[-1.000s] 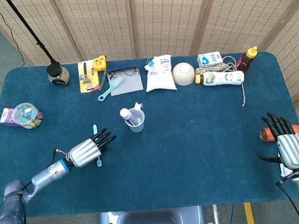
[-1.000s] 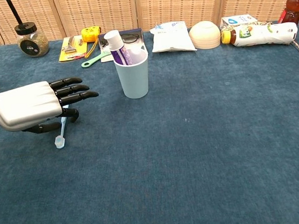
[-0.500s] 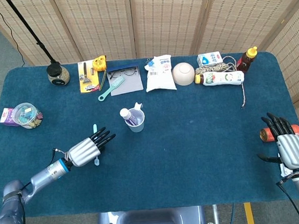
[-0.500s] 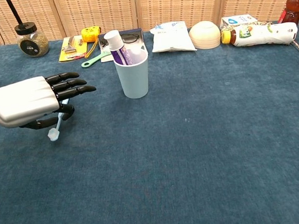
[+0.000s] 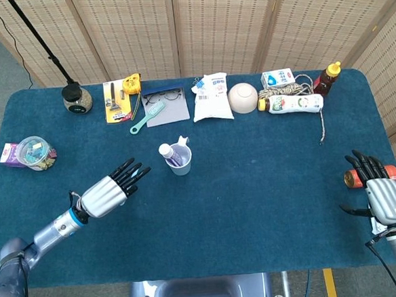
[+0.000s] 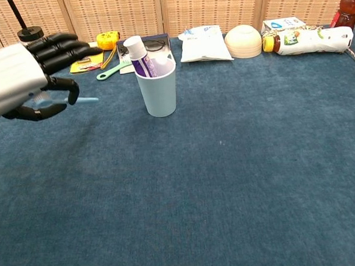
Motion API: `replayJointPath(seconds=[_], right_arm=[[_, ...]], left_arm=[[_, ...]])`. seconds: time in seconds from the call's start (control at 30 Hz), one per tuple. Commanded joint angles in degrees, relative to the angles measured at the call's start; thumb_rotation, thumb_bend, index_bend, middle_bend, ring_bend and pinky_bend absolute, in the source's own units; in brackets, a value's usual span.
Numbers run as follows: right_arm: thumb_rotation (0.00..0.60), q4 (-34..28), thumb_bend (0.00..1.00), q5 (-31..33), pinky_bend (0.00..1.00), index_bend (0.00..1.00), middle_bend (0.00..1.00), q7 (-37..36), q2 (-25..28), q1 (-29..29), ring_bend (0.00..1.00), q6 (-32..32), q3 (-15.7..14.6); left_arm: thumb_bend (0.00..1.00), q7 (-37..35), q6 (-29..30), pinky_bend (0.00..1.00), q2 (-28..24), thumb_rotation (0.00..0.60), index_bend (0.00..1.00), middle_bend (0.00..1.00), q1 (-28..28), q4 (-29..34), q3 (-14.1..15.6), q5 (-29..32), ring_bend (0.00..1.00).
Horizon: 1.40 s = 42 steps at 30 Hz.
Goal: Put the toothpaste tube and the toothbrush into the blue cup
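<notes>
The left hand (image 6: 17, 79) hangs above the table to the left of the blue cup (image 6: 157, 89), its silver back turned up and its black fingers (image 6: 61, 46) stretched toward the cup. Thumb and a finger pinch the toothbrush (image 6: 73, 101), a thin pale-blue plastic stick that lies level under the palm, one end poking out toward the cup (the head view hides it under the hand). The cup is smooth, tapered plastic standing upright on the napped blue cloth (image 6: 240, 177); the toothpaste tube (image 6: 138, 56), purple with a white cap, leans inside it. Far right of the cup, the right hand (image 5: 385, 196) hangs still above the table, fingers spread and empty.
</notes>
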<state>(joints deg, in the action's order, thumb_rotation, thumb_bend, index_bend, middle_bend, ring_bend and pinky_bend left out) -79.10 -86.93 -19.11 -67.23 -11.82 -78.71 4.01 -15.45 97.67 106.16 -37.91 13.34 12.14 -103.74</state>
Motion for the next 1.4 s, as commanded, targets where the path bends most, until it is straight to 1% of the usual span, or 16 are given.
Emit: replayJointPath(seconds=[0.03,0.2,0.3,0.4,0.47,0.6,0.67,0.77,0.83,0.93,0.97,1.0,1.07,1.23,1.27,1.4], right_arm=[[0.6,-0.1,0.0,0.0,0.0,0.0,0.0,-0.1,0.1,0.0,0.0,-0.1,0.0],[0.6,-0.2,0.0,-0.1,0.0,0.0,0.0,-0.4,0.2,0.1,0.0,-0.1,0.0],[0.6,-0.2,0.0,-0.1,0.0,0.0,0.0,-0.5,0.3,0.1,0.0,-0.3,0.0],[0.6,-0.3,0.0,-0.1,0.0,0.0,0.0,-0.6,0.4,0.1,0.0,-0.4,0.1],[0.6,-0.3,0.0,-0.1,0.0,0.0,0.0,-0.7,0.4,0.2,0.0,-0.4,0.1],[0.6,-0.4,0.0,-0.2,0.0,0.0,0.0,-0.7,0.5,0.1,0.0,-0.3,0.0],[0.6,-0.3,0.0,-0.2,0.0,0.0,0.0,-0.7,0.4,0.1,0.0,-0.3,0.0],[0.6,-0.4,0.0,-0.4,0.0,0.0,0.0,-0.5,0.3,0.0,0.0,-0.2,-0.1],[0.6,-0.4,0.0,-0.5,0.0,0.0,0.0,-0.4,0.2,0.0,0.0,-0.1,-0.2],[0.6,-0.5,0.0,-0.6,0.0,0.0,0.0,-0.1,0.2,0.0,0.0,-0.1,-0.3],[0.6,-0.5,0.0,-0.6,0.0,0.0,0.0,0.0,0.1,-0.1,0.0,0.0,-0.4],[0.6,-0.5,0.0,-0.6,0.0,0.0,0.0,0.1,0.1,-0.1,0.0,0.1,-0.4],[0.6,-0.4,0.0,-0.5,0.0,0.0,0.0,0.3,0.0,-0.1,0.0,0.2,-0.4],[0.6,-0.2,0.0,-0.3,0.0,0.0,0.0,0.3,-0.1,-0.2,0.0,0.5,-0.4],[0.6,-0.1,0.0,-0.3,0.0,0.0,0.0,0.2,-0.2,-0.2,0.0,0.6,-0.4],[0.6,0.2,0.0,-0.2,0.0,0.0,0.0,0.1,-0.3,-0.4,0.0,1.0,-0.5]], left_arm=[[0.42,-1.4,4.3,0.01,-1.9,0.6,0.57,0.0,-1.0,2.7,-2.4,1.5,0.0],[0.42,-3.2,9.6,0.01,-4.6,0.6,0.57,0.0,-2.0,8.6,-5.1,2.7,0.0],[0.42,-4.4,11.9,0.01,-6.7,0.6,0.57,0.0,-2.6,14.3,-6.2,2.9,0.0],[0.42,-5.7,13.5,0.01,-10.6,0.6,0.57,0.0,-3.4,25.2,-7.4,2.6,0.0],[0.42,-4.9,13.5,0.01,-15.3,0.6,0.57,0.0,-3.8,36.4,-8.1,2.1,0.0],[0.42,-0.8,11.7,0.01,-21.3,0.6,0.57,0.0,-4.1,49.4,-9.0,1.8,0.0],[0.41,1.6,9.8,0.01,-24.0,0.6,0.57,0.0,-4.3,54.9,-9.9,2.2,0.0],[0.41,3.9,3.5,0.01,-27.2,0.6,0.57,0.0,-4.8,63.2,-10.9,4.9,0.0],[0.41,4.7,-0.3,0.01,-28.4,0.6,0.57,0.0,-5.3,66.8,-11.5,6.6,0.0],[0.41,6.8,-5.7,0.01,-29.4,0.6,0.57,0.0,-6.4,70.2,-12.9,9.1,0.0],[0.41,7.1,-7.9,0.01,-29.6,0.6,0.57,0.0,-6.9,71.6,-13.3,10.2,0.0],[0.41,6.8,-12.0,0.01,-30.1,0.6,0.57,0.0,-7.8,73.9,-13.9,12.5,0.0],[0.41,6.7,-16.3,0.01,-30.4,0.6,0.57,0.0,-8.9,76.8,-15.3,15.4,0.0],[0.41,6.0,-22.3,0.0,-30.0,0.6,0.57,0.0,-10.3,79.5,-18.1,19.6,0.0],[0.41,6.2,-24.1,0.0,-29.9,0.6,0.57,0.0,-10.7,79.8,-18.7,20.9,0.0],[0.41,7.8,-27.5,0.0,-29.8,0.6,0.57,0.0,-11.4,80.9,-20.5,23.8,0.0]])
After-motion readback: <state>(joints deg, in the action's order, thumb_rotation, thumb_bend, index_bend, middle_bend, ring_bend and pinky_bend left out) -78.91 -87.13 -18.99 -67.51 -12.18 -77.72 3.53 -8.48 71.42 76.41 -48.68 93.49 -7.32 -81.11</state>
